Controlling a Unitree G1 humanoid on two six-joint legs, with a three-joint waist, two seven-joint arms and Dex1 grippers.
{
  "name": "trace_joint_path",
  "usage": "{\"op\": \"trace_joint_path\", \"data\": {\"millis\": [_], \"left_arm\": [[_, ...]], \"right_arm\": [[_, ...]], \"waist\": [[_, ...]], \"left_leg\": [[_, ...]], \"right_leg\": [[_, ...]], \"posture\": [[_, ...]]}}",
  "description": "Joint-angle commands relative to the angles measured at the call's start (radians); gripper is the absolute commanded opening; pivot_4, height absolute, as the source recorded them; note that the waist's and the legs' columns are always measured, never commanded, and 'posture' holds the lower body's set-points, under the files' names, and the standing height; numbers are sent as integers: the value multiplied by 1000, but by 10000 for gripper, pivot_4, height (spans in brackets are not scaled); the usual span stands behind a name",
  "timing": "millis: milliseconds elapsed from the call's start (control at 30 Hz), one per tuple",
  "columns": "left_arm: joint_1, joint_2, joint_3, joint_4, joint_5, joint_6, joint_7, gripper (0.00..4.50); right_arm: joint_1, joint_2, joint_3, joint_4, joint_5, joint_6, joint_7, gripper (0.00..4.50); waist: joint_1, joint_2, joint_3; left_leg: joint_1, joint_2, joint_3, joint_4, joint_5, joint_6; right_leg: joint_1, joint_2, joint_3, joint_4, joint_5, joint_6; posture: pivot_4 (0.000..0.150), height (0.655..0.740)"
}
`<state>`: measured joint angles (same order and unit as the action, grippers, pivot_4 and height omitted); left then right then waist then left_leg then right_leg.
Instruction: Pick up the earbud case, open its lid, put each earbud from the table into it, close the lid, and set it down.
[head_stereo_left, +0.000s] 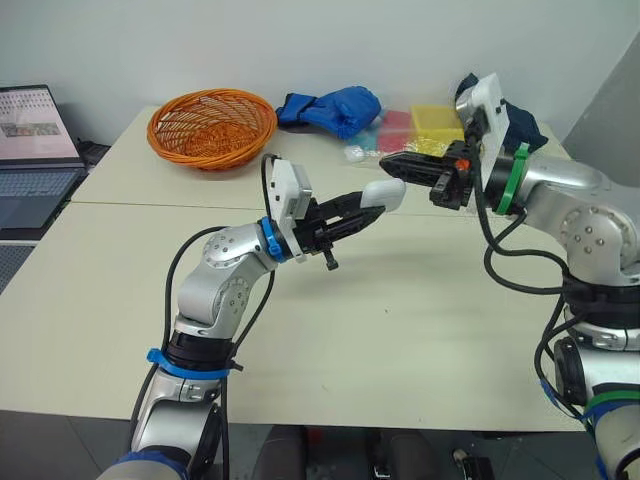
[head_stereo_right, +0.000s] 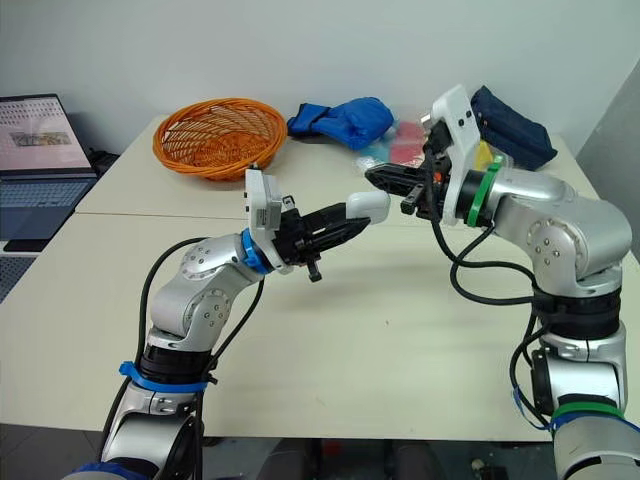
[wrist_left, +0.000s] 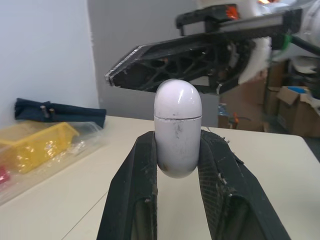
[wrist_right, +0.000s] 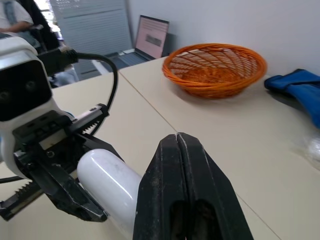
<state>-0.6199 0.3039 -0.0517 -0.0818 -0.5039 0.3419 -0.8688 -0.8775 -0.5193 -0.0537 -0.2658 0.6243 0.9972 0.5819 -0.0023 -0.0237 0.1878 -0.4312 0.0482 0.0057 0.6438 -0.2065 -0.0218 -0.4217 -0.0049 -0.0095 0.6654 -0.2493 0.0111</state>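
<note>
At the far left corner of the table (head_stereo_left: 400, 320) stands the orange basket (head_stereo_left: 212, 125); it has no part in this step. Going to the right, my left gripper (head_stereo_left: 362, 208) hangs in the air over the middle of the table, somewhat toward the far edge. Its two fingers are closed firmly on the lower body of the white earbud case (head_stereo_left: 388, 193), one finger on each side, so the case is off the table and I carry it.

The long axis of the case continues the line of the left fingers and points to the right and a little upward. The rounded lid end is free beyond the fingertips, and in the left wrist view I see the seam of the lid just above the grip.

Further right, my right gripper (head_stereo_left: 392, 166) reaches in from the right edge side. Its fingers are pressed together with no gap, and it holds nothing. Its tip is just beside the lid end, slightly above it and on the far side. I cannot tell if it touches the lid.

I judge the lid is not yet opened, and the right arm must open it: the closed tip needs to catch the lid at the seam and push it away from the body.
</note>
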Motion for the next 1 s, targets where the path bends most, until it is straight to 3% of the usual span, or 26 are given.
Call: {"op": "trace_joint_path", "data": {"millis": [33, 200, 500, 833, 933, 1000], "left_arm": [[-24, -13, 12, -33, -3, -18, 20, 7427], [-22, -10, 18, -24, 6, -32, 26, 7427], [-57, -18, 17, 10, 13, -53, 23, 7427], [-62, -18, 24, 4, 10, -45, 15, 7427], [-52, 0, 22, 5, 13, -35, 2, 7427], [-53, 20, 14, 17, 31, -28, -5, 7427]], "right_arm": [[1, 48, -29, -100, -72, -113, -121, 66], [-5, 141, -64, -218, -13, -77, -224, 66], [129, 237, -73, -292, 98, 122, -368, 66], [182, 165, -29, -298, 74, 99, -332, 66], [159, 118, -94, -296, 107, -1, -226, 6294], [145, 69, -146, -275, 154, -2, -172, 12921]], "waist": [[-2, 0, 0], [-2, 0, 0], [0, 1, 0], [0, 1, 0], [0, 1, 0], [0, 1, 0]], "left_leg": [[0, 0, 1, 0, 0, 0], [0, 0, 0, 0, 0, 0], [0, 0, 0, 1, 0, 0], [0, 0, 0, 0, 0, 0], [0, 0, 0, 0, 0, 0], [0, 0, 0, 1, 0, 0]], "right_leg": [[0, 0, 1, 0, 0, 0], [0, 0, 0, 0, 0, 0], [1, 0, 0, 0, 0, 0], [0, 0, 0, 0, 0, 0], [1, 0, 0, 0, 0, 0], [1, 0, 0, 0, 0, 0]], "posture": [[1500, 7400], [1500, 7400], [1500, 7400], [1500, 7400], [1500, 7400], [1500, 7400]]}}
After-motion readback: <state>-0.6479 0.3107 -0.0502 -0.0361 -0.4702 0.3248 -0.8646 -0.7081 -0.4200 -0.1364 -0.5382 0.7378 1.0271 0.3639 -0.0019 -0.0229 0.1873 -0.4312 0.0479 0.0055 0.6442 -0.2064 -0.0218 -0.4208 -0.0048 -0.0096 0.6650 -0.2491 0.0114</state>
